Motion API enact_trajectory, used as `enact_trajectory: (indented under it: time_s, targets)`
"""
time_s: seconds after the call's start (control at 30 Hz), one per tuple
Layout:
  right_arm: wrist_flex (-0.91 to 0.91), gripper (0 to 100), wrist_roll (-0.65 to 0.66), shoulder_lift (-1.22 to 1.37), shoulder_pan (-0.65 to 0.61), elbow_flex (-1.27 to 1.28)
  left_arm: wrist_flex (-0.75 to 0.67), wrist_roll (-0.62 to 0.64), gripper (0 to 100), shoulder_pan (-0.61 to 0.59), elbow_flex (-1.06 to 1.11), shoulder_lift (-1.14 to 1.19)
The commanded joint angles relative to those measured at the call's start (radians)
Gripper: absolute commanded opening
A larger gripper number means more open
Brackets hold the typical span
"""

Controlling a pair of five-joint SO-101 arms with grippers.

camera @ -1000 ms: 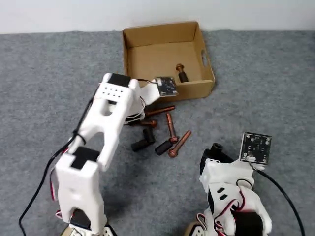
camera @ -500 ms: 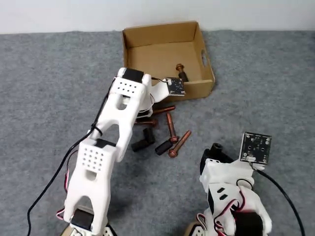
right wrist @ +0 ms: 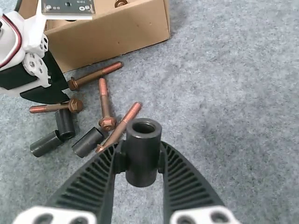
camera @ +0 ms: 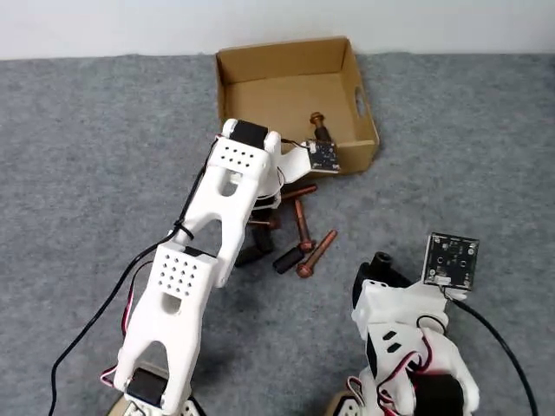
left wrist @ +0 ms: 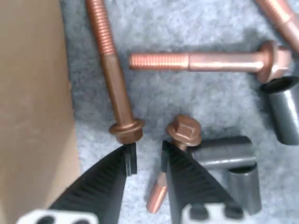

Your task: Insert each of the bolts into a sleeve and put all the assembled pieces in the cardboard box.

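The left claw (left wrist: 145, 158) hangs low over the grey tabletop (camera: 104, 156), just in front of the box (camera: 282, 52). Its fingers are apart and grip nothing. One fingertip sits right by the head of the bolt nearest the box (left wrist: 114, 79). The other sits by the hex head of a second bolt (left wrist: 184, 131), whose shank runs under that finger.

I count four bolts loose on the tabletop: those two, a third bolt (right wrist: 105, 105) and a fourth bolt (right wrist: 122, 123) lying at a slant beside it. Three sleeves lie on their sides in the same cluster: one (right wrist: 65, 122) close by the second bolt's head, another (right wrist: 44, 143) just next to it, and the last (right wrist: 88, 141) by the fourth bolt's end.

The right claw (right wrist: 140, 156) is back from the pile, clamped on a fourth sleeve (right wrist: 142, 137), which it holds upright with the bore facing up.

Inside the box, near its front wall, lies one assembled piece (camera: 319, 128), a bolt seated in a sleeve.
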Motion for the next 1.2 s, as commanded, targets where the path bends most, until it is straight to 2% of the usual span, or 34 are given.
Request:
enact_trajectory:
  time_s: [0.0,0.23,0.4,0.6,0.8,1.03,1.17]
  targets:
    - [-0.008,0.8,0.006,-0.004,0.013,-0.008,0.031,-0.005,11,0.018,0.056,-0.124]
    - [-0.008,0.8,0.006,-0.004,0.013,-0.008,0.029,-0.008,11,0.021,0.246,-0.299]
    - [-0.008,0.8,0.006,-0.004,0.013,-0.008,0.023,-0.041,11,0.017,0.343,-0.318]
    - [-0.008,0.8,0.006,-0.004,0.013,-0.008,-0.12,-0.043,11,0.011,0.433,-0.313]
    - [-0.008,0.8,0.006,-0.004,0.044,-0.008,-0.215,-0.044,11,-0.025,0.441,-0.25]
    - [-0.008,0.8,0.006,-0.004,0.068,-0.008,-0.213,-0.044,11,-0.023,0.401,-0.204]
    - [-0.01,0.8,0.006,-0.004,0.067,-0.008,-0.213,-0.044,11,0.025,0.395,-0.203]
